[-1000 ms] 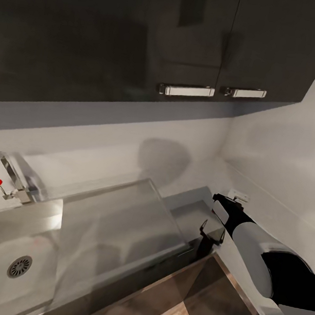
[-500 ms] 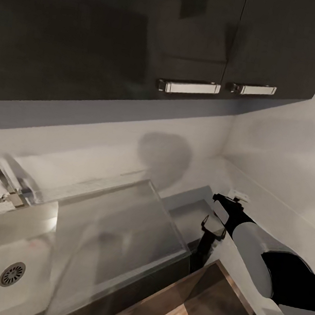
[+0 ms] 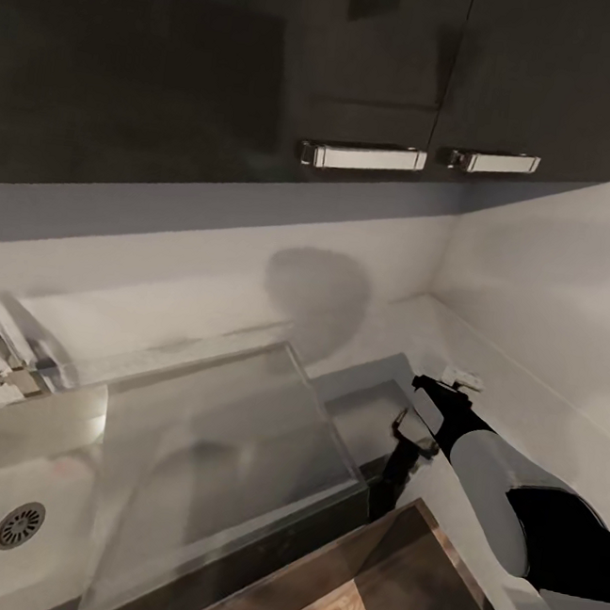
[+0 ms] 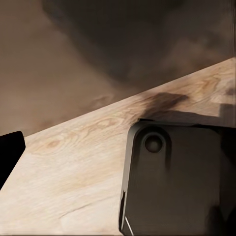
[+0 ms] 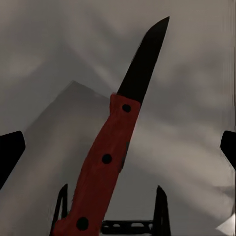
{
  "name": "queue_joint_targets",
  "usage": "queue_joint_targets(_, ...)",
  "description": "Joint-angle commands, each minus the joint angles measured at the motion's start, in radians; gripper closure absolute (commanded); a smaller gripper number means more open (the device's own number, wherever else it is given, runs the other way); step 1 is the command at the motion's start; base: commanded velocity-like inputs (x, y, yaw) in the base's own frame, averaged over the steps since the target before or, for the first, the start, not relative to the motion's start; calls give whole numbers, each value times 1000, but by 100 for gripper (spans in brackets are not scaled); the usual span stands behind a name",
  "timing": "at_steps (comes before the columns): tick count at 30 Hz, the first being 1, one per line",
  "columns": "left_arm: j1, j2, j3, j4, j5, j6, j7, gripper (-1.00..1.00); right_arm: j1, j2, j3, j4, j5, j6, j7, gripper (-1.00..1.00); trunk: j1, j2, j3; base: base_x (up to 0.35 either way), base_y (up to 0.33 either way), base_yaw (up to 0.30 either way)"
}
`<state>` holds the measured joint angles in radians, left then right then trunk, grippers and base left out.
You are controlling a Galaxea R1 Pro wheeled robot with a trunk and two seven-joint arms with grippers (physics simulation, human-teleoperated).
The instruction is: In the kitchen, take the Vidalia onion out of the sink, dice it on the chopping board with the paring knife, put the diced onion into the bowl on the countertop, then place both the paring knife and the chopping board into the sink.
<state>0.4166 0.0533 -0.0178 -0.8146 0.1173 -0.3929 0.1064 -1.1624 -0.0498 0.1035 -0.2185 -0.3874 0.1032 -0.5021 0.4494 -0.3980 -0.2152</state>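
My right gripper (image 3: pixel 413 440) hangs over the front edge of the grey countertop (image 3: pixel 369 412), to the right of the sink (image 3: pixel 50 465), and is open, with the paring knife (image 3: pixel 390 485) between its fingers but not gripped. In the right wrist view the knife (image 5: pixel 105 157) has a red riveted handle and a dark blade pointing away from the gripper (image 5: pixel 119 150). The sink's visible part, around the round drain (image 3: pixel 19 525), holds nothing. My left gripper (image 4: pixel 118 150) looks down at wooden floor, with one black fingertip (image 4: pixel 10 152) at the frame edge and nothing held. Onion, chopping board and bowl are out of view.
The chrome tap (image 3: pixel 2 346) with its red dot stands at the far left, and the flat drainboard (image 3: pixel 223 438) lies between sink and counter. Dark wall cabinets (image 3: pixel 274 74) hang overhead. The counter turns a corner at the right wall. Brown wooden floor (image 3: pixel 387 580) lies below.
The whole picture has shifted, with tap and drain sliding toward the left edge: the camera moved. The right gripper is still open and stays near the counter's front edge.
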Motion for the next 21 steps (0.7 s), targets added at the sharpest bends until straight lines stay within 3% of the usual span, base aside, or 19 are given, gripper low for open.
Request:
queue_joint_targets(1, 0, 0, -2, -1, 8, -2, 1, -100, 0, -1, 8, -2, -3, 10, -6, -100, 1, -2, -3, 0, -155, 0)
queue_joint_targets(21, -1, 0, 1, 5, 8, -1, 1, -100, 0, 2, 8, -2, -4, 10, -6, -100, 1, -2, -35, 0, -18, 0)
